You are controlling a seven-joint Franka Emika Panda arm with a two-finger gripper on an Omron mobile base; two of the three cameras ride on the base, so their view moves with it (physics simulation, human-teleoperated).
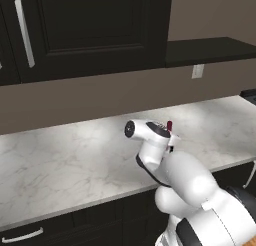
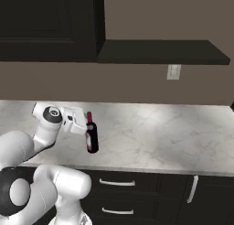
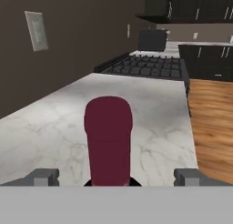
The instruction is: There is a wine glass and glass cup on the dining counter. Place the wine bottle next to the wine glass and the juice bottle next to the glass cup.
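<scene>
The wine bottle (image 2: 92,136), dark with a dark red capped neck (image 3: 108,136), stands upright on a marble-topped counter (image 2: 160,132) with dark cabinets, near its front edge. My gripper (image 2: 87,126) reaches in level at the bottle's neck. It is open, with one fingertip on each side of the neck and a gap between each and the cap. From the left base view just the red top of the bottle (image 1: 169,126) shows behind my hand (image 1: 150,132). The wine glass, glass cup, juice bottle and dining counter are out of view.
Dark upper cabinets (image 1: 90,25) and a dark shelf (image 2: 160,52) hang over the counter. A wall outlet (image 2: 173,72) sits on the backsplash. A black stove (image 3: 145,66) lies farther along the counter. Drawers (image 2: 119,185) line its front, and a wooden floor (image 3: 214,123) runs beside it.
</scene>
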